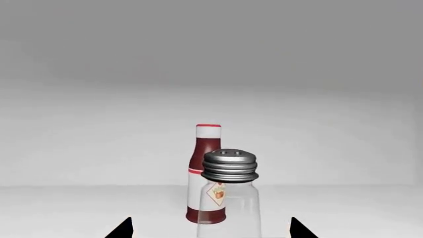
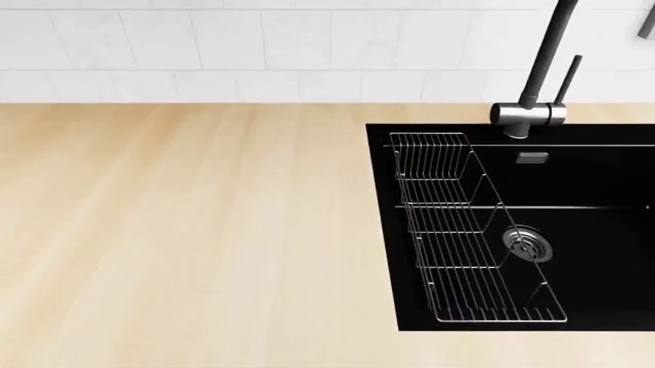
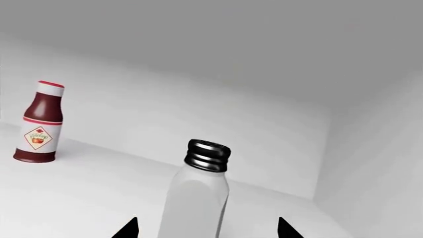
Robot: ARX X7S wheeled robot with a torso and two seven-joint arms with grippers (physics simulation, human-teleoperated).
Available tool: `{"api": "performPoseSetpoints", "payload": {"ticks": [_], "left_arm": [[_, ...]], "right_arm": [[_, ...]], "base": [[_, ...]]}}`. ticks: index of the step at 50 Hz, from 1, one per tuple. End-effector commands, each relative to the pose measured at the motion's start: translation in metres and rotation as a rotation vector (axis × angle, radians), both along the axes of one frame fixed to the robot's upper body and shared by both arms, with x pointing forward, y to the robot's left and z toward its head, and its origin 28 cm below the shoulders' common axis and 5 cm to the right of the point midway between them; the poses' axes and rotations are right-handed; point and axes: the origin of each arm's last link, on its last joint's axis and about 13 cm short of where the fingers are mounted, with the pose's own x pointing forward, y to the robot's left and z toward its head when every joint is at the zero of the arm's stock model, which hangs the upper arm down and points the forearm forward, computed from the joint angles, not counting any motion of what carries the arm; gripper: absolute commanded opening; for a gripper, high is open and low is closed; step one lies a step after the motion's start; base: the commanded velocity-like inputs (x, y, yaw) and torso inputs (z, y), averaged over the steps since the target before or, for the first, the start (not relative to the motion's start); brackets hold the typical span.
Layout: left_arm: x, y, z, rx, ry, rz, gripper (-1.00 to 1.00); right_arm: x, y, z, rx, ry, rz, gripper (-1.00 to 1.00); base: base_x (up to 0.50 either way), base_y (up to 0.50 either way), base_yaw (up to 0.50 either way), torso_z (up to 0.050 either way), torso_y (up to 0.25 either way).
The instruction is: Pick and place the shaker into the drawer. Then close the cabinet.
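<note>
The shaker (image 1: 229, 198), a clear glass body under a grey ribbed metal cap with holes, stands upright on a white cabinet floor (image 1: 79, 208) in the left wrist view. My left gripper (image 1: 211, 229) is open, its two black fingertips (image 1: 124, 229) wide on either side of the shaker and apart from it. My right gripper (image 3: 206, 229) is open too, around a whitish bottle with a black cap (image 3: 197, 198) without touching it. The drawer is out of view. Neither arm shows in the head view.
A red ketchup bottle (image 1: 206, 168) stands just behind the shaker; the same ketchup bottle (image 3: 39, 124) sits off to one side in the right wrist view. White cabinet walls (image 3: 370, 163) close in. The head view shows a wooden counter (image 2: 184, 230), black sink (image 2: 594, 184), wire rack (image 2: 461, 238) and faucet (image 2: 538, 69).
</note>
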Motion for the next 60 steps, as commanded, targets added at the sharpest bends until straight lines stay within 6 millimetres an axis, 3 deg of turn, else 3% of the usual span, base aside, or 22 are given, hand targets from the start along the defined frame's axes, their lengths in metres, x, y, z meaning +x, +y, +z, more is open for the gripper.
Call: {"api": "performPoseSetpoints", "payload": {"ticks": [1,21,22,32,35,38,48,60], "left_arm": [[0.000,-0.015,-0.007,-0.056,0.041,-0.132,1.00],[0.003,-0.017,-0.012,-0.045,0.050,-0.163,1.00],[0.003,-0.017,-0.012,-0.047,0.046,-0.171,-1.00],[0.005,-0.013,-0.011,-0.061,0.032,-0.166,-1.00],[-0.006,-0.008,0.010,-0.127,-0.046,-0.158,-1.00],[-0.028,0.001,0.045,-0.200,-0.197,-0.137,-1.00],[-0.091,0.016,0.105,-0.428,-0.622,-0.031,-1.00],[-0.098,0.015,0.109,-0.453,-0.676,-0.041,-1.00]], "right_arm": [[-0.001,0.000,-0.001,0.006,0.005,0.011,1.00],[0.002,0.002,-0.011,0.002,0.036,0.059,1.00],[0.002,0.002,-0.011,0.002,0.034,0.060,1.00],[0.003,0.002,-0.010,0.005,0.019,0.055,1.00],[0.001,0.002,-0.011,0.003,0.021,0.054,1.00],[0.000,0.002,-0.014,0.007,0.022,0.051,1.00],[-0.003,0.003,-0.015,0.017,0.019,0.052,1.00],[-0.003,0.002,-0.019,0.018,0.026,0.058,1.00]], "base": [[0.00,0.00,0.00,0.000,0.000],[0.18,0.00,0.00,0.000,0.000],[0.00,0.00,0.00,0.000,0.000],[0.00,0.00,0.00,0.000,0.000],[0.00,0.00,0.00,0.000,0.000],[0.00,0.00,0.00,0.000,0.000],[0.00,0.00,0.00,0.000,0.000],[0.00,0.00,0.00,0.000,0.000]]}}
